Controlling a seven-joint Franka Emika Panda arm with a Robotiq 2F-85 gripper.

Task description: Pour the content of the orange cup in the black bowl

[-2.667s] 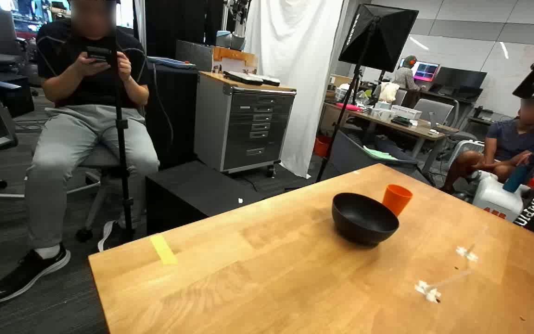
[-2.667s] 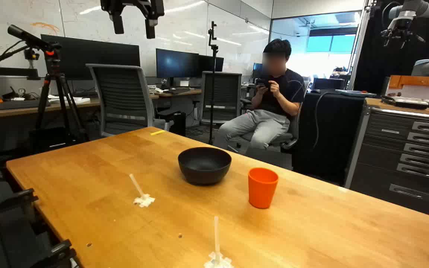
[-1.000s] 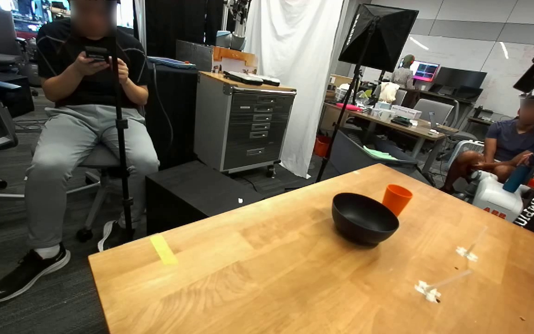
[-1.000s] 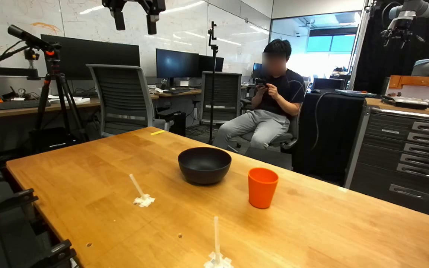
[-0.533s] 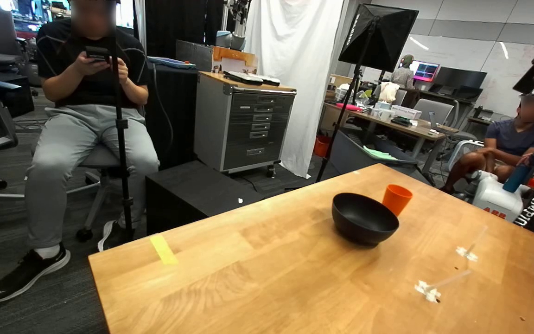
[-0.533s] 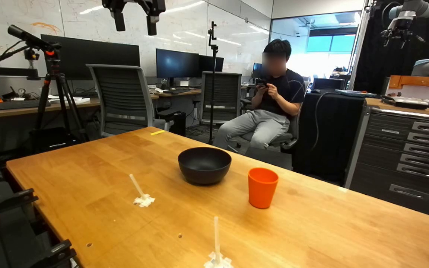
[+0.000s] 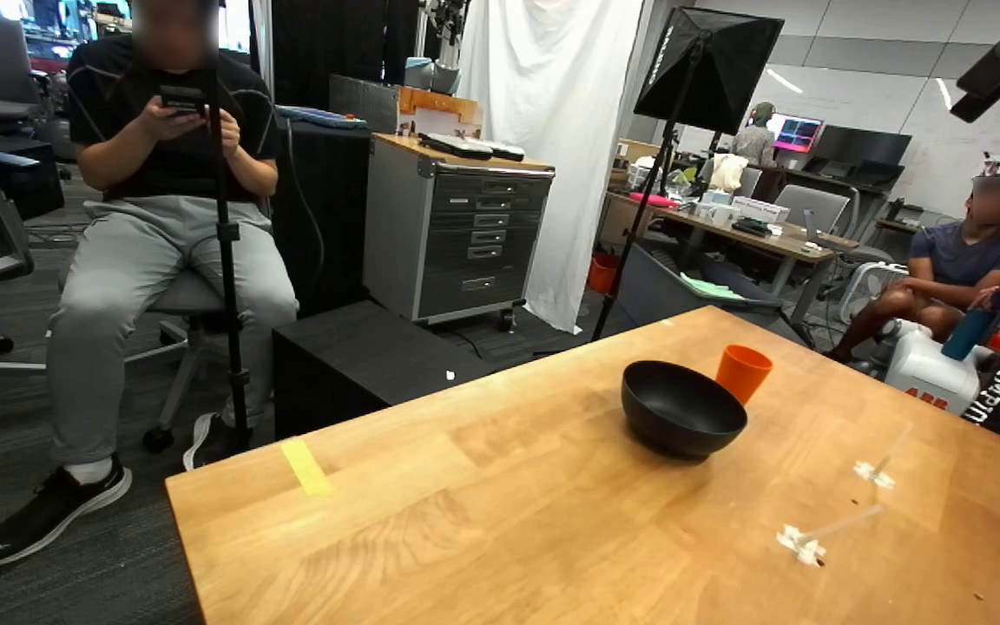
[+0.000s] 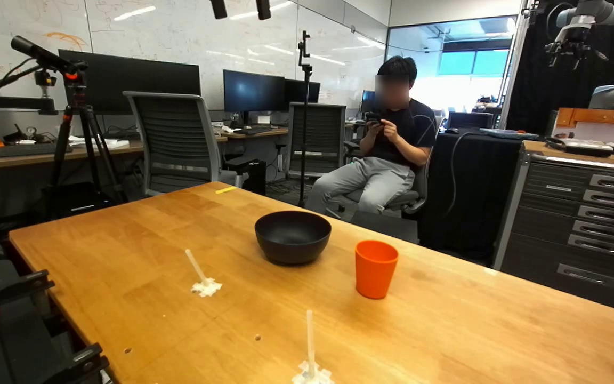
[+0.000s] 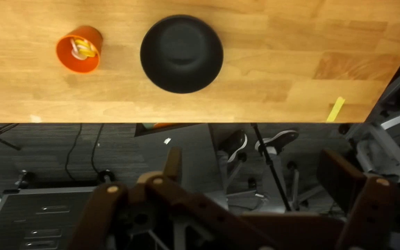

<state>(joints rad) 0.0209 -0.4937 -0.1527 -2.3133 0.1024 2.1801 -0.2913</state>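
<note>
The orange cup [image 7: 743, 375] stands upright on the wooden table beside the black bowl in both exterior views [image 8: 376, 269]. In the wrist view the orange cup [image 9: 97, 38] holds yellow and pale pieces. The black bowl [image 7: 682, 412] sits upright on the table; it also shows in an exterior view [image 8: 292, 240] and in the wrist view [image 9: 182, 53], where its inside looks bare. My gripper [image 9: 252, 166] is open, its fingers wide apart with nothing between them. It is high above the table, at the top edge of an exterior view [image 8: 241, 8] and the top right in an exterior view [image 7: 999, 69].
Two pale sticks fixed with white tape [image 8: 205, 287] [image 8: 311, 370] stand up from the table [image 8: 472, 330]. A strip of yellow tape [image 9: 335, 109] marks the table near a corner. A seated person [image 7: 170, 130] is beyond the table edge, behind a thin black stand [image 8: 304, 122].
My gripper has risen and, in an exterior view, shifted right, so that only its fingertips show at the top edge. The orange cup and black bowl have not moved.
</note>
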